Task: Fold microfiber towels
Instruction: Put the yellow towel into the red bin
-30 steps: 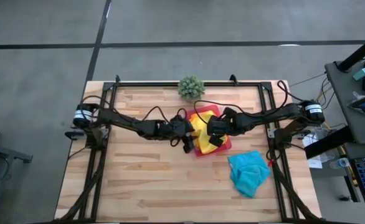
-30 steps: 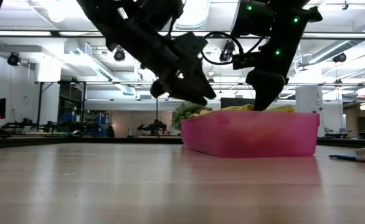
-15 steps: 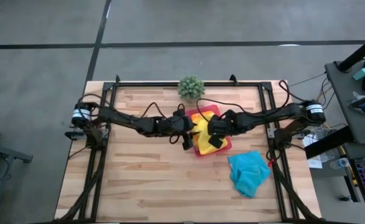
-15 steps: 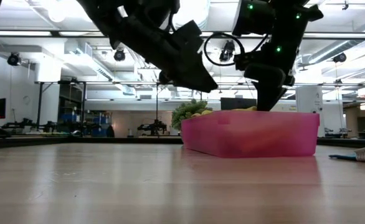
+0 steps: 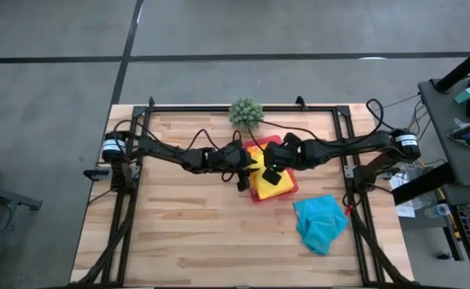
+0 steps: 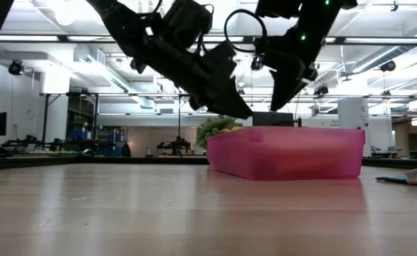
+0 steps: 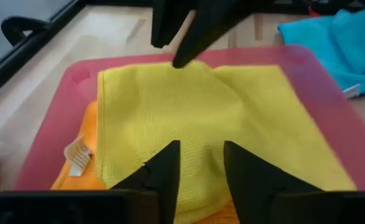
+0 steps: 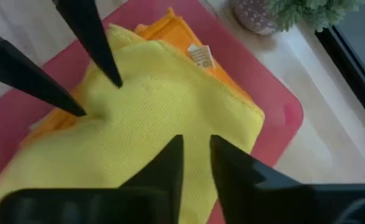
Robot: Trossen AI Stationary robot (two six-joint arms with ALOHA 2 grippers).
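We take the pink tray [image 5: 289, 186] near the middle of the bench [image 5: 179, 217] as our landmark and go from left to right.

The left arm reaches in from the left edge of the bench, and its left pincer [image 5: 245, 166] hangs over the tray's left rim. In the left wrist view its two fingers [image 7: 164, 171] stand a little apart above the cloth with nothing between them, so we call it spread and empty.

In the tray lies the yellow towel [image 7: 195, 124], folded flat and covering most of the tray, on top of the orange towel [image 7: 83, 168], whose edge and white label [image 7: 78, 151] peek out along one side.

Behind the tray, at the far edge of the bench, stands the small potted plant [image 5: 246, 111].

The right arm comes in from the right edge, and the right pincer [image 5: 272, 172] hovers over the tray's middle, close to the left one. Its fingers [image 8: 164, 165] also show a narrow gap with only the yellow cloth beneath, not pinched.

To the right of the tray and nearer the front of the bench, the turquoise towel [image 5: 321, 221] lies loosely crumpled, apart from the tray.
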